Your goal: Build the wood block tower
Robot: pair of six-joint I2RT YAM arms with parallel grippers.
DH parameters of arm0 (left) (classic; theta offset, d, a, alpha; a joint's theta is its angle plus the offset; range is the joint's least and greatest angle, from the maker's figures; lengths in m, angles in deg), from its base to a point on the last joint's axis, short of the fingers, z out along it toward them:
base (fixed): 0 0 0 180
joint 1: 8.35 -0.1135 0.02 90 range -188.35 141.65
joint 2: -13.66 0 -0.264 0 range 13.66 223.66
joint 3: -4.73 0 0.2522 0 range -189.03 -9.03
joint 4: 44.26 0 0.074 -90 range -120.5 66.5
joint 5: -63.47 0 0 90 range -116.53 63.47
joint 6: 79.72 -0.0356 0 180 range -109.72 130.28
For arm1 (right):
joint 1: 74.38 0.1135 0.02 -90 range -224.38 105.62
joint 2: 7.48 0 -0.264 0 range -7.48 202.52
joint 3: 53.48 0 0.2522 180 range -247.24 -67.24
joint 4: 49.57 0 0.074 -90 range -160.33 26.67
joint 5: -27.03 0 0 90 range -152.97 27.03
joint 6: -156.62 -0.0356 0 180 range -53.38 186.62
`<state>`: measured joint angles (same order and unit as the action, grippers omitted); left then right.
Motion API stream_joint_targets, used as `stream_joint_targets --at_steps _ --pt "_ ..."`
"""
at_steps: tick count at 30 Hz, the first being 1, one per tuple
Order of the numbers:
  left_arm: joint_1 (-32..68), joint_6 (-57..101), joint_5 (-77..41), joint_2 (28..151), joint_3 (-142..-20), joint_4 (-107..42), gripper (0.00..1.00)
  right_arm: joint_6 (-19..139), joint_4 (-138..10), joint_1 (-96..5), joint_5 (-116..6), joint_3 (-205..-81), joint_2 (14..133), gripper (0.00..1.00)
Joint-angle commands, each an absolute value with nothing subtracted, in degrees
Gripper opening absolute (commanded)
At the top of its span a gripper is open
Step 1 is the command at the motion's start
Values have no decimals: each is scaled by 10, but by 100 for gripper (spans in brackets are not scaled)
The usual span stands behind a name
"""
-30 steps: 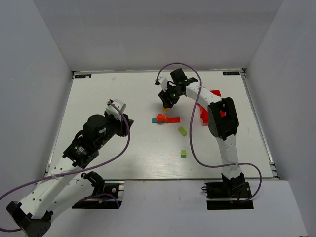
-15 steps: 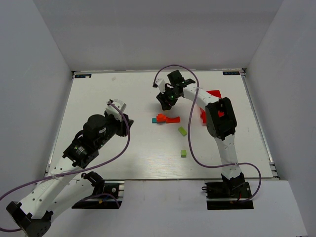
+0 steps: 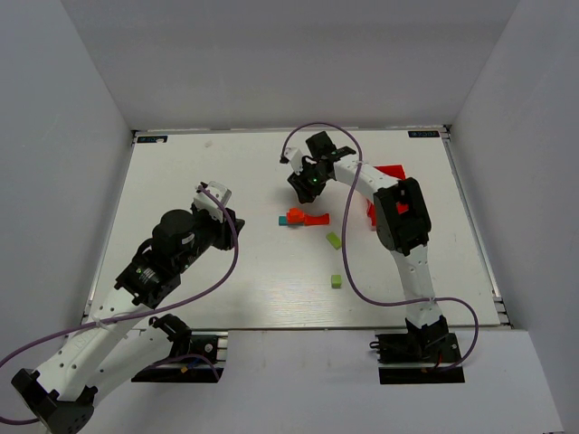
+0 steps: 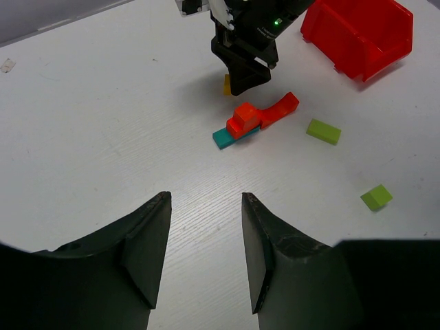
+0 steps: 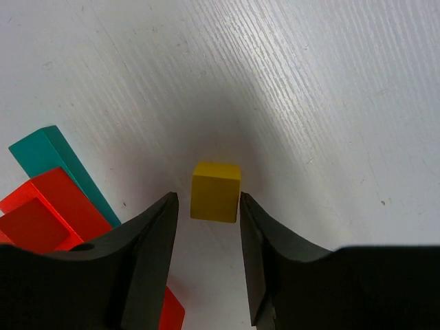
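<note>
The wood block tower (image 3: 303, 218) is a low stack mid-table: a teal bar (image 4: 221, 138) with an orange-red cube (image 4: 243, 118) and a red bar (image 4: 278, 110) on it. A yellow cube (image 5: 215, 192) lies on the table just beyond it. My right gripper (image 5: 207, 201) is open, pointing down, with the yellow cube between its fingertips and a small gap on each side. In the top view the right gripper (image 3: 305, 188) hides the cube. My left gripper (image 4: 205, 206) is open and empty, well left of the stack (image 3: 220, 206). The teal bar's end also shows in the right wrist view (image 5: 58, 165).
Two lime-green blocks lie loose to the near right of the stack (image 3: 334, 240) (image 3: 336, 281). A red plastic bin (image 4: 357, 31) stands to the right, partly behind the right arm in the top view (image 3: 391, 170).
My right gripper has moved down slightly, settling over the yellow cube, which no longer shows in the top view. The left arm has not moved.
</note>
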<state>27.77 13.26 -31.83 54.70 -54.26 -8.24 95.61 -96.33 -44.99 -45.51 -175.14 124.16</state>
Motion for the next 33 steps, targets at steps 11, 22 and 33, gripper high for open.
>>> stream_joint_targets --at_steps 11,22,33 --pt "275 134 -316 540 -540 -85 56 973 -903 -447 -478 -1702 1178 20" --pt "275 134 -316 540 -540 -85 56 1012 -853 -452 -478 -1640 1076 9" --pt "275 134 -322 540 -540 -85 56 1095 -945 -446 -324 -1638 1045 7"
